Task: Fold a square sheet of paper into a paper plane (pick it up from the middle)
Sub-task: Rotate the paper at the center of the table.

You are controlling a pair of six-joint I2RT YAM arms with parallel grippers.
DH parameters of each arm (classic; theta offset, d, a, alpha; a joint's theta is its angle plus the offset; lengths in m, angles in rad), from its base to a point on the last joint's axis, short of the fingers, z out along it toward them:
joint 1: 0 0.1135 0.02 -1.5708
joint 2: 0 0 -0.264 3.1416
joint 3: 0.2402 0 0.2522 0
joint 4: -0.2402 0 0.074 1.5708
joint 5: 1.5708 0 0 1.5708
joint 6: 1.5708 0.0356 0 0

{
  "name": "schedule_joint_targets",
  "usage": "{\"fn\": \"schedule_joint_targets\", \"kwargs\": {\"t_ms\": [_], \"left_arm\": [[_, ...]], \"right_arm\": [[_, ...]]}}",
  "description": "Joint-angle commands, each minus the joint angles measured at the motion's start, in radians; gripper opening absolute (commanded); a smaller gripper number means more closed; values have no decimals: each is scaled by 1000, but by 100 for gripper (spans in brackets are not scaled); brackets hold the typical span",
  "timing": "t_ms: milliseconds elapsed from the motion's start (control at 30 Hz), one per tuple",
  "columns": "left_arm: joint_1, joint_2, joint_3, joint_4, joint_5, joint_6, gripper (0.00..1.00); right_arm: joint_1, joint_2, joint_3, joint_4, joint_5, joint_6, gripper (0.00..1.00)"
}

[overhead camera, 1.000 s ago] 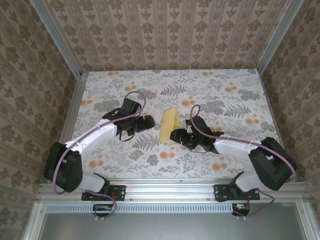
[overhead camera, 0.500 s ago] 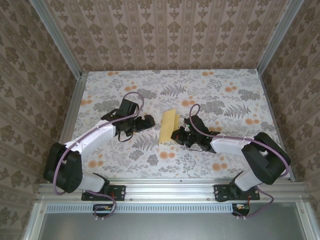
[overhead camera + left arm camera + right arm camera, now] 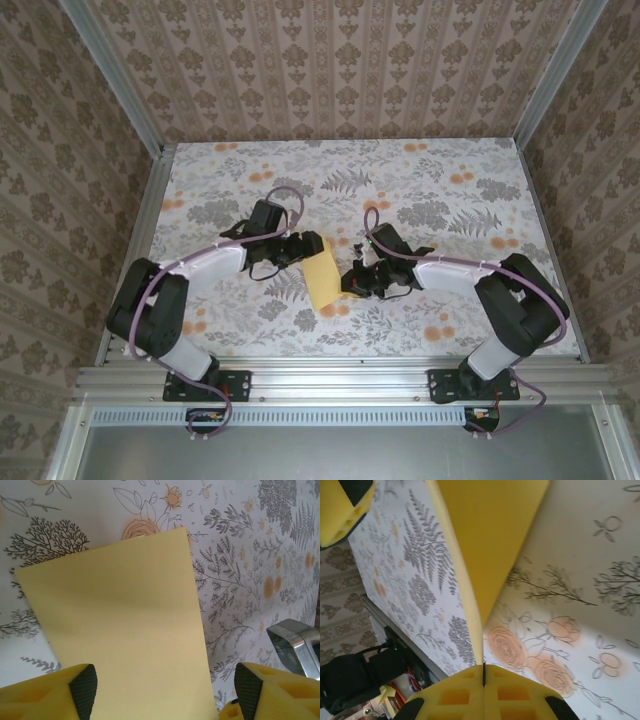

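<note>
The square sheet of paper [image 3: 324, 276] is pale yellow and folded into a rectangle, tilted up off the floral table at mid-table. My right gripper [image 3: 352, 284] is shut on its near right edge; in the right wrist view the paper [image 3: 490, 535] rises from the closed jaws of that gripper [image 3: 483, 669]. My left gripper [image 3: 303, 248] is open at the paper's far left side. In the left wrist view the sheet [image 3: 120, 625] lies between the spread dark pads [image 3: 84, 690] of the gripper [image 3: 166, 692], with no grip on it. A paper plane is out of view.
The flowered tablecloth [image 3: 450, 200] covers the table, which is fenced by aluminium rails [image 3: 150, 200] and patterned walls. A metal part [image 3: 295, 642] of the right arm shows close to the paper's right. A yellow finger of the left gripper [image 3: 342, 507] sits near the paper's far end.
The right gripper has shut on the paper's edge and tipped it up and toward the near side. The left gripper has moved right onto the paper's far side and narrowed a little.
</note>
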Motion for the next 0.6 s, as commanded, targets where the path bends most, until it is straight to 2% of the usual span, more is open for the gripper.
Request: {"fn": "schedule_joint_targets", "kwargs": {"t_ms": [0,367,567], "left_arm": [[-3,22,-7,51,37,7,66],[-5,98,-18,45,3,18,53],[-14,124,-34,46,-29,13,50]], "right_arm": [[-16,33,42,-68,-44,-66,0],[-28,68,48,-60,-29,-61,4],[-27,41,14,0,-29,5,19]]}}
